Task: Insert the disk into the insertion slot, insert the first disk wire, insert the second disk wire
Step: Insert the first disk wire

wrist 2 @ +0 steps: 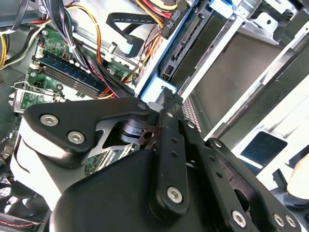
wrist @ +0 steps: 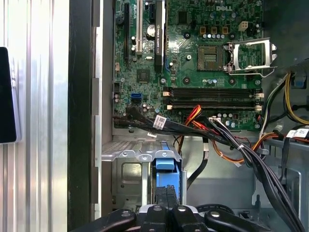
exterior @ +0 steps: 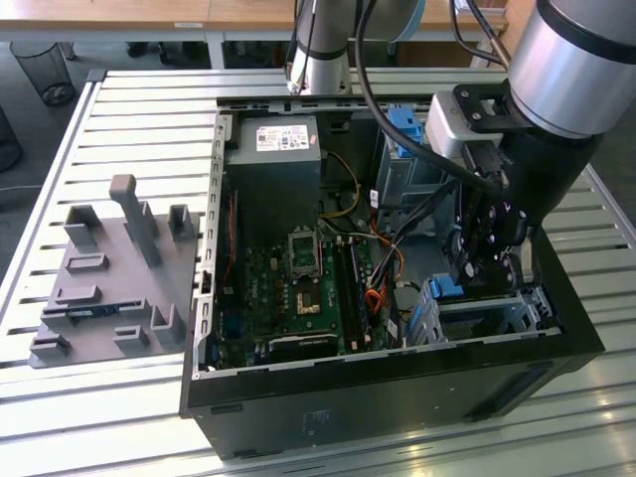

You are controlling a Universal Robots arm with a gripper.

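Exterior view is showing an open black computer case (exterior: 378, 397) lying on a slatted metal tabletop (exterior: 129, 109), with the arm hanging down into the case's near corner on the exterior view's right. Inside the case, a green motherboard (exterior: 298, 288) is covering the floor and a grey power supply (exterior: 273, 159) is sitting at the far end. The insertion slot (exterior: 497, 313) is occupying that near corner. The disk (exterior: 447, 289) is sitting in the slot, with the blue end of its carrier facing the motherboard. The pincer (exterior: 469, 276) is hovering right at that end. In the first wrist view its fingers (wrist: 161, 200) are lying together, with their tips touching the blue carrier. A bundle of black, orange and red cables (wrist: 231, 145) is crossing the near edge of the motherboard just beside the slot. On the exterior view's left, well apart from the case, a grey fixture tray (exterior: 109, 278) is carrying several small parts.
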